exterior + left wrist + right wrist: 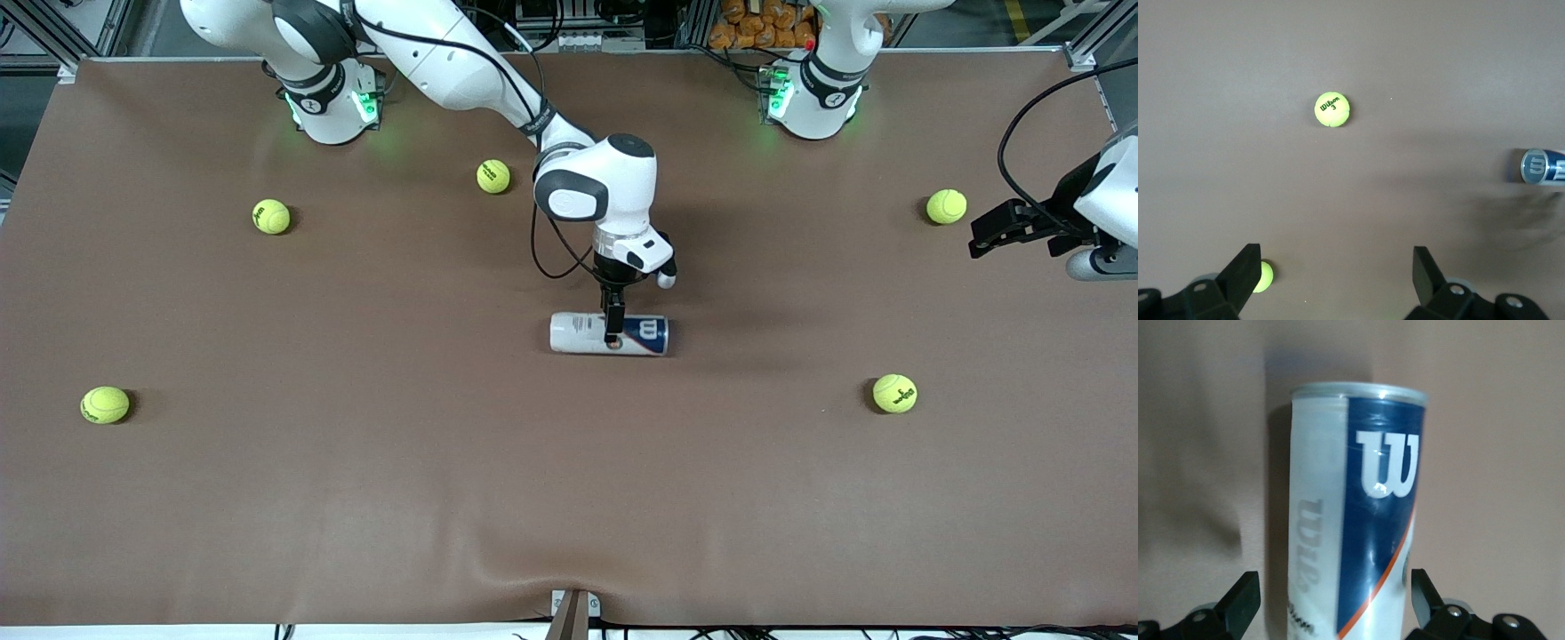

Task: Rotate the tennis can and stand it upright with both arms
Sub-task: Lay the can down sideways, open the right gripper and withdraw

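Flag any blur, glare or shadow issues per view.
Front view: sharp, even light, soft shadow under the right gripper beside the can. Left wrist view: can smeared at the frame edge, ball crisp. Right wrist view: can soft, glare streaks on its label.

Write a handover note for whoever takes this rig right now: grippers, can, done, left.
Right gripper: open, fingers straddling the tennis can at mid-length, not clamped.
Left gripper: open, empty, waiting above the table at the left arm's end, near a tennis ball.
Can: on its side mid-table.
Done: right arm is at the can.
Left: rotate it and stand it upright using both arms.
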